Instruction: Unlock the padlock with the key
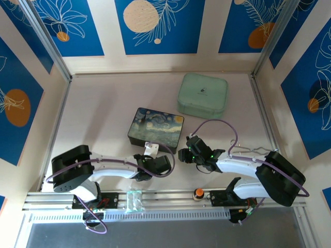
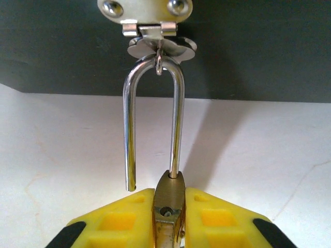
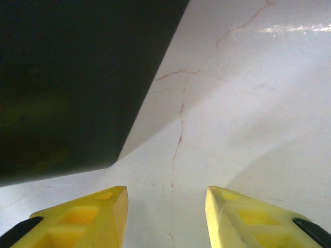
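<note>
Left gripper (image 2: 169, 192): jaws pinched on the padlock (image 2: 168, 207), brass body clamped edge-on between the yellow fingers (image 2: 120, 221). The body sits at 6 o'clock in the left wrist view and the shackle (image 2: 178, 129) runs up to 12. The right leg of the shackle is seated in the body. The left leg's end hangs free, clear of the body, at about 10 o'clock from it. The top of the shackle loop is threaded through the small ring under the hasp (image 2: 158, 26) on the dark box wall (image 2: 248, 46). The white table (image 2: 62, 144) lies below.

Top view: the left gripper (image 1: 150, 153) is at 6 o'clock of the starry-night box (image 1: 156, 126), right against its near edge, so that is where the padlock is. The lock itself is too small to make out there.

Right gripper (image 1: 184, 154): at roughly 5 o'clock of the same box, near its near-right corner. In the right wrist view the right gripper's (image 3: 165, 194) jaws are spread with only bare table (image 3: 248, 103) between them. The box's dark side (image 3: 67, 77) takes up 9 to 12 o'clock.

Other items: the green box (image 1: 202, 94) is at 1 o'clock of the starry one and apart from it. The orange knob (image 1: 198, 194) sits on the near rail at 6 o'clock of the right gripper.
</note>
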